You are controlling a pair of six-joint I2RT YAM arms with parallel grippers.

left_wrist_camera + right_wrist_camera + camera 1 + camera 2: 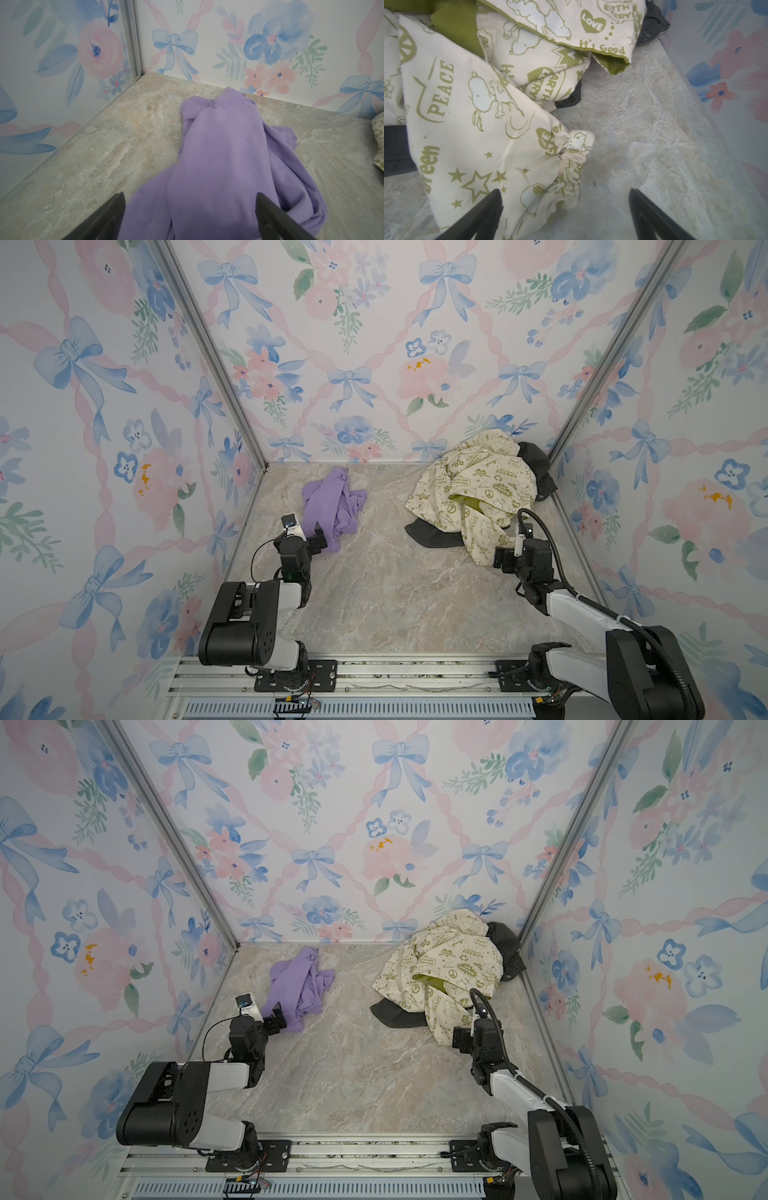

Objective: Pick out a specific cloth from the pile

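The lilac cloth (pixel 332 506) (pixel 301 986) lies crumpled by itself on the marble floor at the back left, apart from the pile. My left gripper (pixel 318 540) (pixel 277 1017) is at its near end. In the left wrist view the gripper (pixel 190 194) stands open, one finger on each side of the purple fabric (pixel 224 155). The pile (pixel 478 485) (pixel 449 965) sits at the back right: a cream printed cloth over dark grey ones (pixel 432 533). My right gripper (pixel 505 559) (pixel 564 190) is open at the pile's near edge, beside a gathered cream cuff (pixel 571 166).
Flowered walls close in the left, back and right sides, with metal corner posts (pixel 216 360). A dark grey cloth (pixel 538 466) is pressed into the back right corner. Bare marble floor (pixel 374 593) spreads between the two arms, with a metal rail (pixel 415 676) at the front.
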